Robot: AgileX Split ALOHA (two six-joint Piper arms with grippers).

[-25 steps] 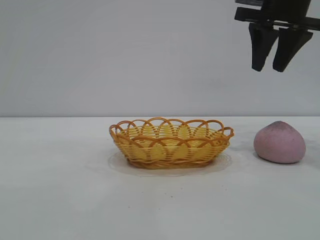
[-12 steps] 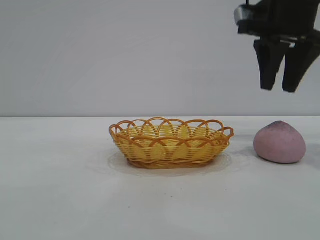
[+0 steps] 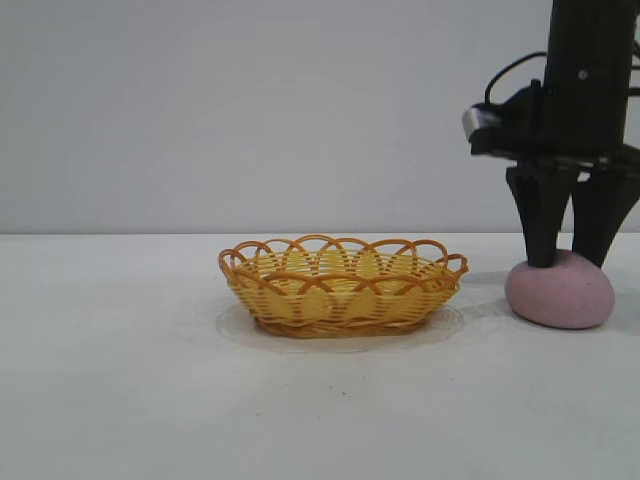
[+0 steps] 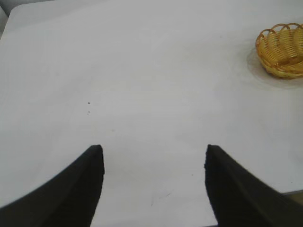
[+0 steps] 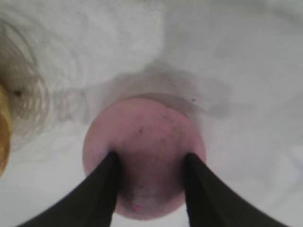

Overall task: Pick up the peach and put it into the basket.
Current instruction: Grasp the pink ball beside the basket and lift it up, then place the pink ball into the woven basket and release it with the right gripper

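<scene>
The right gripper (image 3: 570, 262) has its fingers apart, pressing on the peach (image 3: 559, 294) near the table's right edge; it looks soft, so grip its sides gently.

basket (image 3: 343, 285) mid-table (image 3: 120, 400) | peach (image 3: 559, 296) right of it, apart | right claw (image 3: 570, 262) atop peach

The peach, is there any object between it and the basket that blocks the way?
Nothing visible does. The peach sits on the table beside the basket, with only bare tabletop between them. The right claw is at the peach's top.
</scene>
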